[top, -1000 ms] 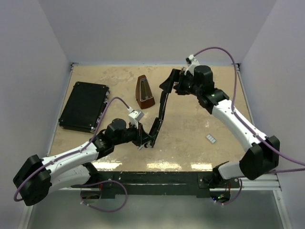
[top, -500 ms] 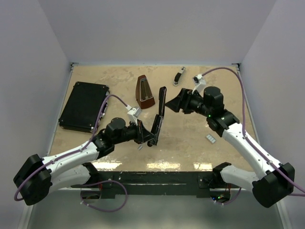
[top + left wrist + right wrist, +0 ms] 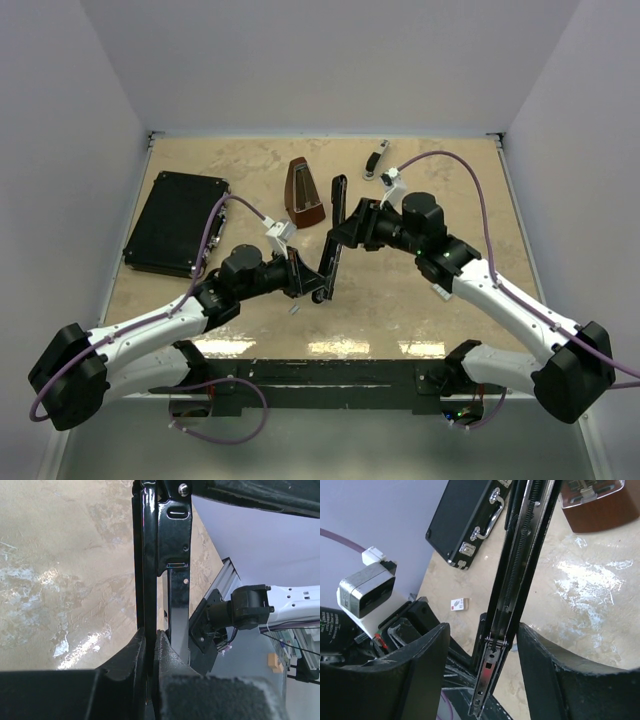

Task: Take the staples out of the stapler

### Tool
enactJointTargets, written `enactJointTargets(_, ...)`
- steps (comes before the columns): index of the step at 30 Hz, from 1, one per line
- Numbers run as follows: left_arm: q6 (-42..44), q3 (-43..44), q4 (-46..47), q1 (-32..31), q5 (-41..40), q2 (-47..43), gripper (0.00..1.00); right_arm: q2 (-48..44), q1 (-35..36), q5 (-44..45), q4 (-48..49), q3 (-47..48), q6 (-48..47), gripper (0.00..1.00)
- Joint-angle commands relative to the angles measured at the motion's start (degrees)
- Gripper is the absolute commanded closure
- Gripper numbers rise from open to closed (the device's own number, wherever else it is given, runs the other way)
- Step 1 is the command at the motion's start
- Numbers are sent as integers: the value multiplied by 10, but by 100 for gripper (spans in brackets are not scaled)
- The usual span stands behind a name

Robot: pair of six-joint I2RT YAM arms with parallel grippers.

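The stapler (image 3: 338, 195) is held tilted and swung open, its long black arms clear of the table. My left gripper (image 3: 305, 283) is shut on its lower end; in the left wrist view the fingers (image 3: 149, 640) pinch a thin black bar of the stapler (image 3: 172, 535). My right gripper (image 3: 345, 235) is open astride the upper arm. In the right wrist view its jaws (image 3: 482, 630) flank the stapler's spring channel (image 3: 525, 545) with a gap on the left side only. The staples (image 3: 295, 310), a tiny pale strip, lie on the table below the stapler.
A brown pyramid metronome (image 3: 303, 193) stands just behind the stapler. A flat black case (image 3: 175, 222) lies at the left. A small black-and-silver piece (image 3: 375, 160) rests near the back edge. Grey walls close in the table on three sides.
My right arm left the upper end of the stapler, swung forward and then left to it again, and its jaws have narrowed around the upper arm. The left gripper kept its hold.
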Motion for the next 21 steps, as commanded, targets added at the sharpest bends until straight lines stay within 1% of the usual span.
enactJointTargets(1,-5,36,78,2,-2,-12,100,1,10,26,32,-11,14,42)
enactJointTargets(2,-6,35,78,3,-4,-13,100,-4,11,27,31,-14,16,45)
enactJointTargets(4,-6,35,79,2,-4,-10,100,-9,12,31,29,-22,16,48)
enactJointTargets(10,-8,34,79,2,-12,-9,100,-6,17,49,7,-20,18,50)
enactJointTargets(13,-5,36,80,2,-14,-8,100,-1,19,53,6,-19,21,53)
enactJointTargets(14,-4,35,80,2,-15,-7,100,-1,19,49,7,-20,23,57)
enactJointTargets(19,-1,36,84,2,-16,-1,100,4,22,40,18,-21,30,65)
enactJointTargets(21,-2,36,85,2,-15,0,100,7,22,41,18,-21,33,74)
